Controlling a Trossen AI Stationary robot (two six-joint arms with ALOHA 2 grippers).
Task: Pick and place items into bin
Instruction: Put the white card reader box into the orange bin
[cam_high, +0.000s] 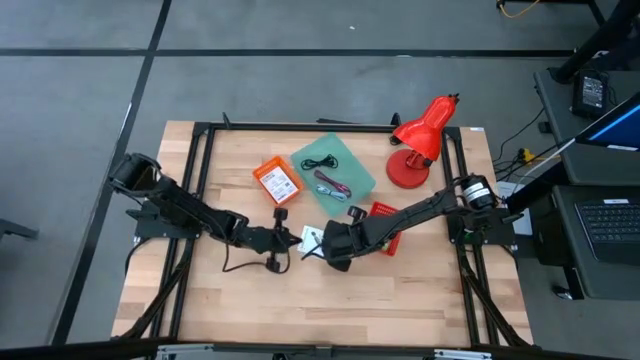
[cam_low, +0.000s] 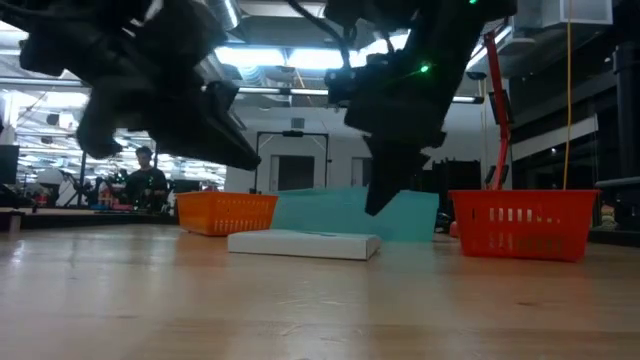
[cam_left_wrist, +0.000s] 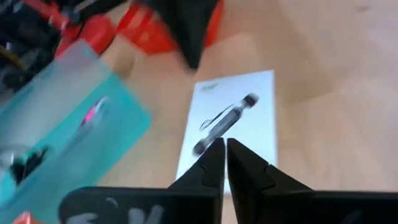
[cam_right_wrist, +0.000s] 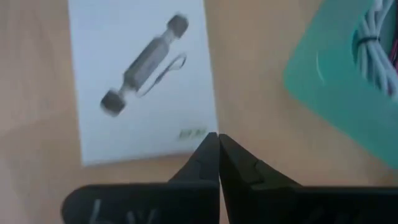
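Your left gripper (cam_left_wrist: 224, 149) is pinched tight with nothing in it, and it hangs just over the near edge of the white box (cam_left_wrist: 231, 127), the flat one with a dark barbell-shaped thing printed on it. Your right gripper (cam_right_wrist: 217, 143) is pinched tight too and holds nothing; the same white box (cam_right_wrist: 140, 81) lies flat on the wooden table (cam_high: 380, 300) right in front of its tips. So the box sits between your two grippers. To the left of the box in your left wrist view is the teal bin (cam_high: 335, 168), with a black coiled cable (cam_high: 320, 163) and a maroon cable (cam_high: 332, 185) inside. A red basket (cam_high: 385, 215) is beside your right arm, and an orange basket (cam_high: 276, 180) is farther off.
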